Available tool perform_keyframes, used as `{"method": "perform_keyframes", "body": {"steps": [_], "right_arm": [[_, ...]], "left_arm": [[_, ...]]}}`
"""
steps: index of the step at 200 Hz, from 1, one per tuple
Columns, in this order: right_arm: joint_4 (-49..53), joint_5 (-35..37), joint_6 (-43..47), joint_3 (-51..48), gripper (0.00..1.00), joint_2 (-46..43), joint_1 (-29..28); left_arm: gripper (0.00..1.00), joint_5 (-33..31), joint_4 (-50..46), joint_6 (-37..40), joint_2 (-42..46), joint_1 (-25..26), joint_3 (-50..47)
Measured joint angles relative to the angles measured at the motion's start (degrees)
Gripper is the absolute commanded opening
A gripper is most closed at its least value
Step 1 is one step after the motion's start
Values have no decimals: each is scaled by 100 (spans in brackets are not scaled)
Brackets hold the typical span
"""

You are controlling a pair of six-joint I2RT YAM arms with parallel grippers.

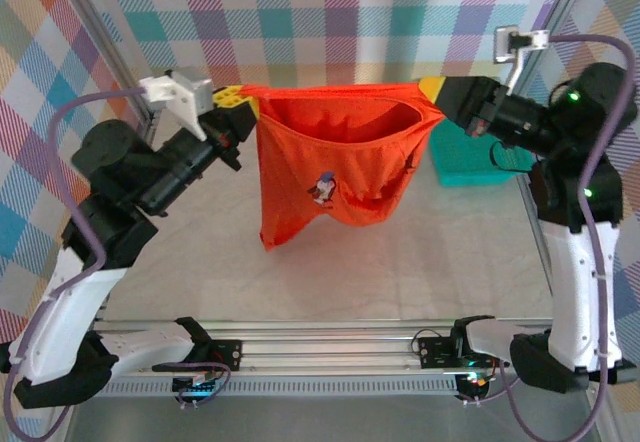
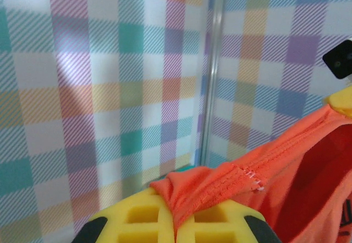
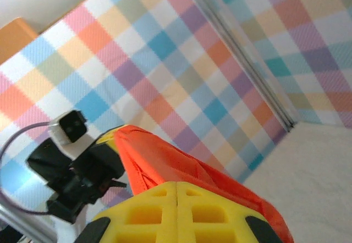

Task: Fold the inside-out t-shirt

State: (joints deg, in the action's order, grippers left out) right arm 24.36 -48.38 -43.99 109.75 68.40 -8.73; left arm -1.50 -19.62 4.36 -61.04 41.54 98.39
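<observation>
At the near edge of the worktop (image 1: 330,282) the two arm bases stand at either end of a metal rail (image 1: 330,340), the left arm rising up the left side and the right arm up the right side. Beyond the rail the pale worktop surface lies bare up to the inside-out t-shirt (image 1: 340,162). The bright orange-red garment hangs in the air over the middle of the worktop, towards its far edge, stretched sideways between both arms. Its lower edge droops furthest on the left; I cannot tell whether that edge touches the surface. A small white, blue and dark print (image 1: 322,189) faces the overhead camera near the middle of the cloth, and the top opening sags into a wide pouch.

The left gripper (image 1: 233,100) is closed tight on the shirt's upper left corner; the wrist view shows a bunched fold with a stitched seam pinched between the yellow fingers (image 2: 140,221). The right gripper (image 1: 432,90) is likewise closed, clamping the upper right corner, with orange cloth draped over one yellow finger and pulled taut towards the other arm.

Behind the right gripper, at the far right of the worktop, sits a teal box (image 1: 470,159). Pastel checked walls (image 1: 330,22) enclose the far side and both sides.
</observation>
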Motion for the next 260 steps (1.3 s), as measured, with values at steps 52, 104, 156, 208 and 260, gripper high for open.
{"method": "perform_keyframes", "body": {"steps": [52,104,156,208,260], "right_arm": [[-103,83,9,-378,0,199,4],[-214,708,289,-1773,0,1773,79],[-107,1569,621,-2583,0,2702,74],[-116,2411,844,-3388,0,2509,284],[-122,2586,868,-3425,0,2634,417]], "left_arm": [[0,-577,120,435,-330,-9,-42],[0,-1152,498,372,-2140,-1060,-885],[0,-433,-424,48,-5591,-1832,1604],[84,251,-1644,-804,-7278,-1853,3418],[100,98,-1989,-1469,-5862,-1882,1263]]}}
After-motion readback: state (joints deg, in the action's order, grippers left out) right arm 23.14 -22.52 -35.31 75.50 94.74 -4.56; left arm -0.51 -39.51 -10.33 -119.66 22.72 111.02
